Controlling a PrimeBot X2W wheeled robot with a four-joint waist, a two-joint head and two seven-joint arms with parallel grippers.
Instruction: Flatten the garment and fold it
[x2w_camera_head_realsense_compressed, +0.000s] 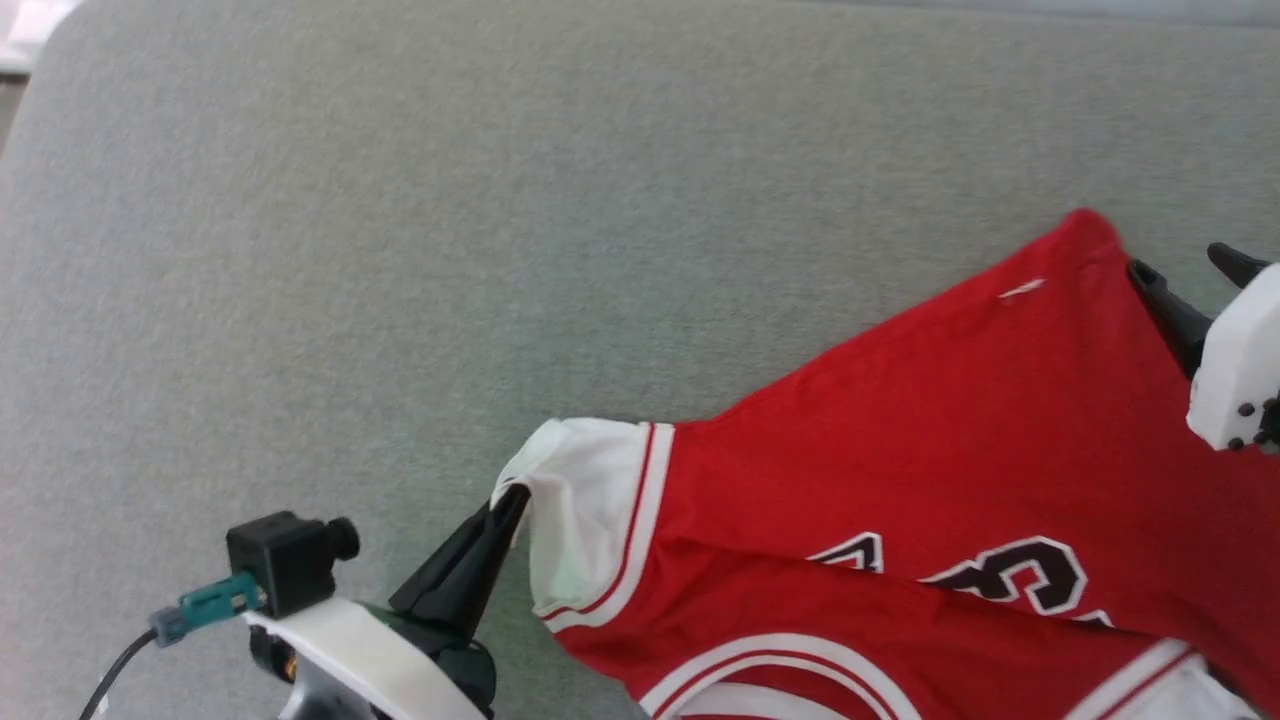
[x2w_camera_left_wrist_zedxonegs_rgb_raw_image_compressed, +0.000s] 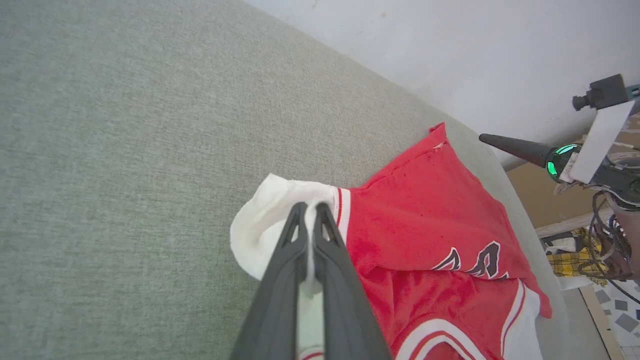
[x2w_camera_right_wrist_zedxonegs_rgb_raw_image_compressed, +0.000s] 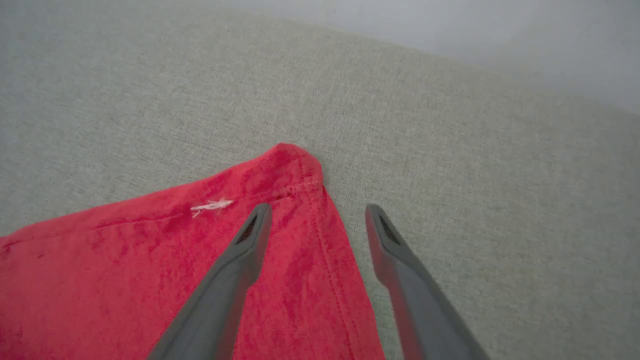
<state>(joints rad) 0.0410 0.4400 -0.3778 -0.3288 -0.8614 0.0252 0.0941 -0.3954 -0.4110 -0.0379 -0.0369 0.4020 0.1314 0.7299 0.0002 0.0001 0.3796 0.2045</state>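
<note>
The garment (x2w_camera_head_realsense_compressed: 930, 450), a red shirt with white striped sleeves and black white-edged numbers, lies on the grey cushion at the lower right of the head view. My left gripper (x2w_camera_head_realsense_compressed: 512, 500) is shut on the white sleeve (x2w_camera_head_realsense_compressed: 585, 510), and in the left wrist view white cloth is pinched between its fingers (x2w_camera_left_wrist_zedxonegs_rgb_raw_image_compressed: 310, 212). My right gripper (x2w_camera_head_realsense_compressed: 1185, 270) stands open at the garment's far red corner (x2w_camera_right_wrist_zedxonegs_rgb_raw_image_compressed: 295, 160). In the right wrist view its jaws are spread just above that corner (x2w_camera_right_wrist_zedxonegs_rgb_raw_image_compressed: 317, 212), holding nothing. The garment (x2w_camera_left_wrist_zedxonegs_rgb_raw_image_compressed: 440, 215) is creased across the numbers.
The grey fabric surface (x2w_camera_head_realsense_compressed: 500, 220) spreads wide to the left and far side of the garment. In the left wrist view its edge (x2w_camera_left_wrist_zedxonegs_rgb_raw_image_compressed: 520, 185) drops off at the right, with a pale wall (x2w_camera_left_wrist_zedxonegs_rgb_raw_image_compressed: 475, 50) and floor clutter (x2w_camera_left_wrist_zedxonegs_rgb_raw_image_compressed: 575, 260) beyond.
</note>
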